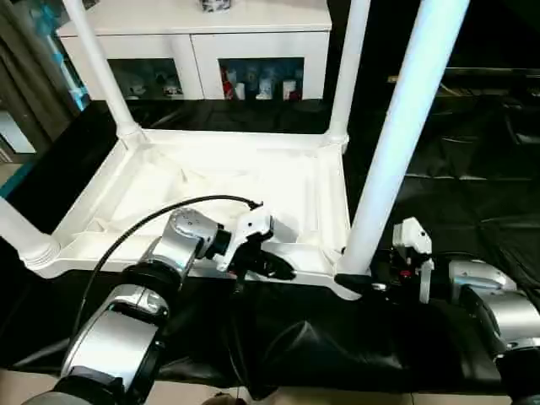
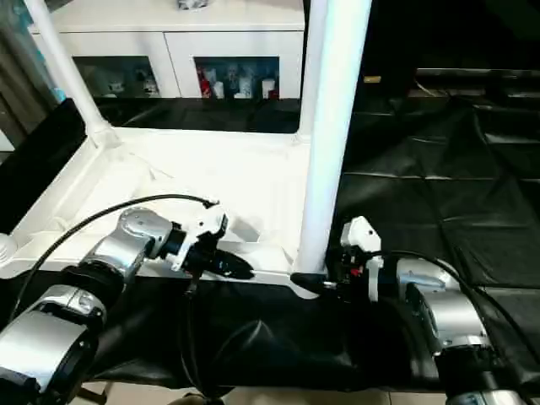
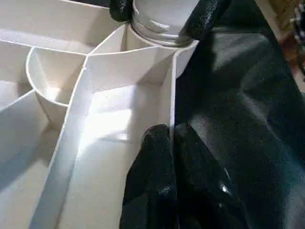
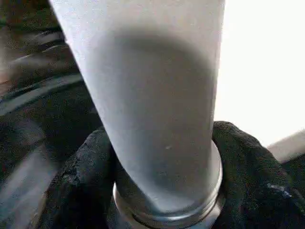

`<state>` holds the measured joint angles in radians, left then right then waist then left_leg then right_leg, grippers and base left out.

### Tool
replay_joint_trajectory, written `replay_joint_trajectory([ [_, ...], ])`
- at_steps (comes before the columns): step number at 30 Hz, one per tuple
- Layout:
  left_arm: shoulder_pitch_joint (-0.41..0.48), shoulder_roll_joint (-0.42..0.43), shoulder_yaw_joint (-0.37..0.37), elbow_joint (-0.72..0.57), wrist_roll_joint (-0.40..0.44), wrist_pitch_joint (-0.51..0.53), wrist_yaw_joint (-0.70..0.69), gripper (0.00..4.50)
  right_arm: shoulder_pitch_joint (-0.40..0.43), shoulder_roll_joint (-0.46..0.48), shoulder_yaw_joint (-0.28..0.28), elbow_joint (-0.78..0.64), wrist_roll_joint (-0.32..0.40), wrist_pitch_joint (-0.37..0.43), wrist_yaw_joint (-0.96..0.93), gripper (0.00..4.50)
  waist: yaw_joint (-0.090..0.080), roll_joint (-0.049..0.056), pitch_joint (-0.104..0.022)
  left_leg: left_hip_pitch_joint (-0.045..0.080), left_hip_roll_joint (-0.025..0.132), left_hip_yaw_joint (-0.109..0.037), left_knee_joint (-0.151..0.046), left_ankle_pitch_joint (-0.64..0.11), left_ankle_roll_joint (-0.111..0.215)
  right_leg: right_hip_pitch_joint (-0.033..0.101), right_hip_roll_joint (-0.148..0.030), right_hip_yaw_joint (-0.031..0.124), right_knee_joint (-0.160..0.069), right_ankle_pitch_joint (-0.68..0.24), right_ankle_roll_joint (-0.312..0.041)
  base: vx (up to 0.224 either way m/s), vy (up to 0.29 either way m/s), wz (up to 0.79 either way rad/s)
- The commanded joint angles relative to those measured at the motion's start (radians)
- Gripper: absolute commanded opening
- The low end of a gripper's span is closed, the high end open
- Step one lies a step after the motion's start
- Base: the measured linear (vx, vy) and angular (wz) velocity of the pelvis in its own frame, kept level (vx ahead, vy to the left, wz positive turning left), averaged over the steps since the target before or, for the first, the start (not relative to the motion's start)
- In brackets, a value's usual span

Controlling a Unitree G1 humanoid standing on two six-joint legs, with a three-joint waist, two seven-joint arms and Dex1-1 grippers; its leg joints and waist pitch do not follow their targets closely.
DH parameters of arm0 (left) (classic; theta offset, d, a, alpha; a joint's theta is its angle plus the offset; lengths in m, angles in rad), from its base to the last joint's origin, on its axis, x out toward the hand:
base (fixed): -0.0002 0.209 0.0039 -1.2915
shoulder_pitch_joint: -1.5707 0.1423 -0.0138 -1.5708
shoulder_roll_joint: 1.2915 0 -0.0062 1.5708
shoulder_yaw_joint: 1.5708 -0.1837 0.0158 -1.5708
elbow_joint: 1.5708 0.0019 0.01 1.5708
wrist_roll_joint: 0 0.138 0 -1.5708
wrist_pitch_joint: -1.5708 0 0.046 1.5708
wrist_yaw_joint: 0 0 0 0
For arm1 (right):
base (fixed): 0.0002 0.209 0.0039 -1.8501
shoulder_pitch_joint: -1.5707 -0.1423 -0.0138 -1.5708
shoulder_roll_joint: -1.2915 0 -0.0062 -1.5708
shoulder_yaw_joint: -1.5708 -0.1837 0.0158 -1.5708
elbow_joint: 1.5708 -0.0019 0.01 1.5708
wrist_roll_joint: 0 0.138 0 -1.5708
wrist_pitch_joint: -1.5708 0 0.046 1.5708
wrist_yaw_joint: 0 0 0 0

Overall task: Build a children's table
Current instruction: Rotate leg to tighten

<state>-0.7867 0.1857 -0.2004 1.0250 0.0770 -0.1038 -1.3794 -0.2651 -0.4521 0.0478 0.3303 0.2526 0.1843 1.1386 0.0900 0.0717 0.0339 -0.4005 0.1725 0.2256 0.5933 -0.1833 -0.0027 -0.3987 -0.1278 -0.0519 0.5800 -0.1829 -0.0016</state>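
While upside down, table [image 1: 211,181]: it lies on the black tabletop [image 1: 472,186], ribbed underside facing up, legs pointing upward.
Near edge: the table's near rim runs along the tabletop's front part, with a strip of black cover between the rim and the tabletop's front edge.
Left end effector [image 1: 268,268]: its black fingers are pressed together on the near rim wall, one finger inside the tray-like underside and one outside, as the left wrist view shows.
Right end effector [image 2: 323,283]: its two fingers [image 4: 83,176] sit on both sides of the base of the near right leg [image 1: 396,143], where a grey collar meets the corner socket; they lie close against the collar, but I cannot tell if they press on it.
Near right leg: upright in the near right corner socket, slightly tilted in the head view.
Other legs: one stands in the far right socket [image 1: 348,67], one in the far left socket [image 1: 101,72], and one at the near left corner [image 1: 21,232], which leans out of the picture.
Open room: wide black cover lies free on the right of the table; less room on the left.
Underside compartments: the ribbed cells between the rims look white and bare [image 3: 52,86].
Cabinet [image 1: 194,38]: white, behind the tabletop; its two doors have glass windows that show small bottles and figures [image 1: 261,84], too small to name.
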Motion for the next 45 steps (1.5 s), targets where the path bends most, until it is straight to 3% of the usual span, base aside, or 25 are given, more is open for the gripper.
replay_joint_trajectory([
  [1, -0.021, -0.042, 0.017, 0.022, 0.007, 0.018, 0.143, 0.0, 0.018, 0.05, 0.052, 0.038, -0.054, 0.013, -0.088, 2.66, -0.001, -0.023, -0.055, 0.031, 0.062, -0.033, -0.078, -0.218, 0.081, 0.032, -0.036, 0.019, -0.058, -0.18, -0.238, 0.0, 0.0, 0.0],
  [5, -0.05, -0.11, 0.031, 0.05, 0.018, 0.036, 0.314, 0.0, -0.012, 0.167, 0.007, 0.143, -0.091, 0.027, -0.351, 2.66, -0.015, -0.017, -0.042, 0.038, 0.06, -0.044, -0.097, -0.367, -0.006, 0.026, -0.04, 0.019, -0.08, -0.401, -0.179, 0.0, 0.0, 0.0],
  [7, -0.062, -0.159, 0.028, 0.061, 0.029, 0.052, 0.4, 0.0, -0.032, 0.234, -0.002, 0.178, -0.107, 0.017, -0.465, 2.65, -0.033, -0.018, -0.031, 0.058, 0.055, -0.053, -0.102, -0.51, -0.061, 0.012, -0.041, 0.017, -0.101, -0.562, -0.126, 0.0, 0.0, 0.0],
  [8, -0.064, -0.173, 0.027, 0.064, 0.03, 0.055, 0.422, 0.0, -0.039, 0.255, -0.007, 0.188, -0.11, 0.022, -0.504, 2.65, -0.043, -0.017, -0.027, 0.072, 0.051, -0.057, -0.098, -0.569, -0.07, 0.0, -0.038, 0.014, -0.116, -0.619, -0.104, -0.058, 0.011, 0.01],
  [9, -0.064, -0.173, 0.027, 0.064, 0.03, 0.055, 0.422, 0.0, -0.039, 0.255, -0.007, 0.188, -0.11, 0.022, -0.504, 2.65, -0.049, -0.018, -0.025, 0.075, 0.049, -0.059, -0.099, -0.592, -0.071, -0.001, -0.035, 0.01, -0.12, -0.641, -0.092, 0.0, 0.0, 0.0],
  [10, -0.066, -0.196, 0.027, 0.066, 0.029, 0.058, 0.451, 0.0, -0.053, 0.289, -0.011, 0.203, -0.125, 0.019, -0.574, 2.65, -0.054, -0.015, -0.025, 0.075, 0.048, -0.065, -0.103, -0.614, -0.071, 0.006, -0.035, 0.006, -0.123, -0.655, -0.072, 0.0, 0.0, 0.0],
  [12, -0.066, -0.23, 0.028, 0.067, 0.023, 0.058, 0.478, 0.0, -0.062, 0.335, 0.014, 0.202, -0.142, 0.002, -0.591, 2.65, -0.064, -0.011, -0.029, 0.069, 0.05, -0.07, -0.114, -0.629, -0.077, 0.015, -0.033, 0.001, -0.122, -0.616, -0.068, 0.0, 0.0, 0.0],
  [13, -0.066, -0.235, 0.027, 0.067, 0.023, 0.058, 0.481, 0.0, -0.063, 0.342, 0.018, 0.202, -0.144, -0.003, -0.592, 2.65, -0.066, -0.007, -0.026, 0.074, 0.051, -0.07, -0.118, -0.654, -0.08, 0.011, -0.031, 0.0, -0.127, -0.596, -0.069, 0.0, 0.0, 0.0],
  [15, -0.066, -0.245, 0.026, 0.068, 0.023, 0.047, 0.479, 0.0, -0.071, 0.365, 0.017, 0.201, -0.135, -0.024, -0.584, 3.21, -0.071, -0.006, -0.027, 0.081, 0.05, -0.07, -0.119, -0.683, -0.081, 0.012, -0.03, -0.004, -0.129, -0.569, -0.077, 0.0, 0.0, 0.0],
  [20, -0.06, -0.227, 0.023, 0.062, 0.02, 0.024, 0.437, 0.0, -0.073, 0.347, 0.006, 0.186, -0.109, -0.03, -0.543, 3.8, -0.07, -0.005, -0.032, 0.066, 0.053, -0.069, -0.126, -0.624, -0.067, 0.022, -0.039, 0.008, -0.121, -0.489, -0.109, 0.0, 0.0, 0.0],
  [24, -0.043, -0.177, 0.012, 0.043, 0.008, -0.003, 0.311, 0.0, -0.048, 0.259, 0.035, 0.13, -0.1, -0.042, -0.397, 3.92, -0.062, -0.009, -0.035, 0.067, 0.055, -0.061, -0.124, -0.58, -0.053, 0.023, -0.039, 0.016, -0.114, -0.412, -0.142, 0.0, 0.0, 0.0],
  [27, -0.031, -0.14, 0.002, 0.027, -0.001, -0.013, 0.207, 0.0, -0.021, 0.18, 0.055, 0.073, -0.086, -0.044, -0.252, 3.92, -0.048, -0.016, -0.039, 0.05, 0.057, -0.05, -0.12, -0.469, -0.009, 0.04, -0.039, 0.022, -0.102, -0.328, -0.167, 0.039, -0.015, 0.01],
  [28, -0.029, -0.131, -0.001, 0.025, -0.001, -0.017, 0.186, 0.0, -0.015, 0.161, 0.057, 0.06, -0.079, -0.04, -0.221, 3.92, -0.041, -0.017, -0.045, 0.045, 0.058, -0.045, -0.113, -0.399, 0.017, 0.045, -0.041, 0.024, -0.093, -0.265, -0.187, 0.066, -0.028, 0.01],
  [30, -0.025, -0.107, -0.009, 0.017, 0.0, -0.03, 0.134, 0.0, -0.002, 0.112, 0.058, 0.033, -0.062, -0.034, -0.149, 3.92, -0.032, -0.017, -0.047, 0.049, 0.06, -0.037, -0.103, -0.337, 0.052, 0.04, -0.042, 0.027, -0.087, -0.221, -0.215, 0.062, -0.037, 0.04],
  [32, -0.024, -0.079, -0.011, 0.015, -0.004, -0.04, 0.076, 0.0, 0.011, 0.042, 0.055, 0.002, -0.039, -0.022, -0.045, 3.92, -0.018, -0.02, -0.054, 0.04, 0.06, -0.037, -0.092, -0.256, 0.085, 0.049, -0.044, 0.028, -0.074, -0.163, -0.231, 0.063, -0.037, 0.03],
  [33, -0.024, -0.075, -0.01, 0.014, -0.006, -0.039, 0.066, 0.0, 0.012, 0.031, 0.054, -0.001, -0.037, -0.021, -0.031, 3.92, -0.014, -0.019, -0.056, 0.043, 0.061, -0.035, -0.088, -0.234, 0.096, 0.047, -0.043, 0.028, -0.069, -0.127, -0.239, 0.059, -0.033, 0.01],
  [34, -0.023, -0.065, -0.01, 0.012, -0.009, -0.039, 0.044, 0.0, 0.012, 0.011, 0.051, -0.005, -0.031, -0.017, -0.006, 3.92, -0.006, -0.016, -0.063, 0.036, 0.061, -0.034, -0.077, -0.143, 0.136, 0.049, -0.04, 0.023, -0.051, 0.001, -0.263, 0.059, -0.033, 0.01],
  [35, -0.022, -0.06, -0.009, 0.01, -0.011, -0.039, 0.031, 0.0, 0.012, 0.0, 0.05, -0.006, -0.027, -0.014, 0.008, 3.92, -0.006, -0.016, -0.063, 0.036, 0.061, -0.034, -0.077, -0.143, 0.136, 0.049, -0.04, 0.023, -0.051, 0.001, -0.263, 0.0, 0.0, 0.0],
  [38, -0.016, -0.032, -0.01, 0.003, -0.015, -0.033, -0.035, 0.0, 0.007, -0.04, 0.047, -0.006, -0.019, -0.01, 0.056, 3.92, 0.006, -0.017, -0.07, 0.029, 0.058, -0.031, -0.059, -0.066, 0.181, 0.045, -0.039, 0.018, -0.036, 0.104, -0.284, 0.0, 0.0, 0.0],
  [40, -0.015, -0.019, -0.008, 0.0, -0.016, -0.028, -0.06, 0.0, 0.005, -0.056, 0.045, -0.005, -0.016, -0.008, 0.084, 3.92, 0.008, -0.016, -0.066, 0.024, 0.06, -0.033, -0.058, -0.078, 0.185, 0.04, -0.038, 0.017, -0.034, 0.082, -0.283, 0.0, 0.0, 0.0],
  [41, -0.013, -0.015, -0.008, -0.002, -0.016, -0.027, -0.067, 0.0, 0.005, -0.058, 0.044, -0.005, -0.014, -0.005, 0.089, 3.92, 0.008, -0.015, -0.064, 0.025, 0.06, -0.033, -0.061, -0.109, 0.175, 0.039, -0.037, 0.015, -0.039, 0.024, -0.277, 0.0, 0.0, 0.0],
  [45, -0.012, -0.01, -0.008, -0.005, -0.027, -0.022, -0.079, 0.0, 0.003, -0.056, 0.042, -0.009, 0.007, 0.011, 0.102, 3.56, 0.004, -0.016, -0.055, 0.032, 0.067, -0.036, -0.08, -0.237, 0.098, 0.036, -0.037, 0.018, -0.057, -0.164, -0.254, 0.0, 0.0, 0.0],
])
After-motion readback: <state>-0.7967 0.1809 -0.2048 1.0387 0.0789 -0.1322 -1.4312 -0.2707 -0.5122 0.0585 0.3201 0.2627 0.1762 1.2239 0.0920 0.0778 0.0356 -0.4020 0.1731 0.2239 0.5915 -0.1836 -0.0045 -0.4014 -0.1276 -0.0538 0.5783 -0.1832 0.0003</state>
